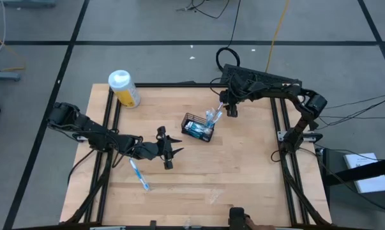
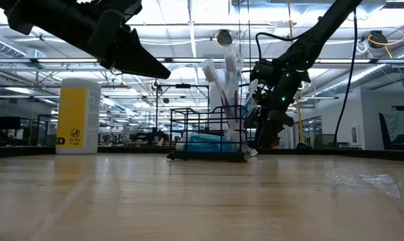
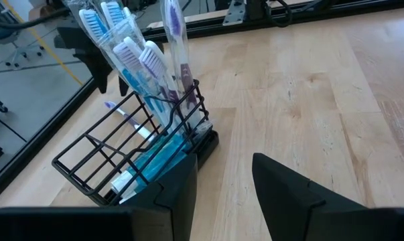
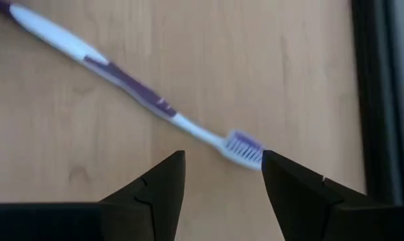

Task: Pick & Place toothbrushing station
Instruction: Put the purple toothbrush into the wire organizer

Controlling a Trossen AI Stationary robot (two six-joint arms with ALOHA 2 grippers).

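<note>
Black wire-mesh basket (image 1: pixel 198 127), slim plastic toothbrushes (image 3: pixel 131 53).

Wooden table (image 1: pixel 243 172), pale planks, black frame along its edges. Wire basket (image 1: pixel 198 127) stands near the middle, toothbrushes upright in it, teal tubes lying in its bottom. Yellow bottle (image 1: pixel 124 88) upright at the far left corner. One loose toothbrush (image 1: pixel 139 174) flat on the wood, front left. A purple-handled toothbrush (image 4: pixel 131 86) lies flat too.

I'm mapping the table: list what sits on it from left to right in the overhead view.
Yellow bottle → loose toothbrush → left gripper → wire basket holding toothbrushes → right gripper.
</note>
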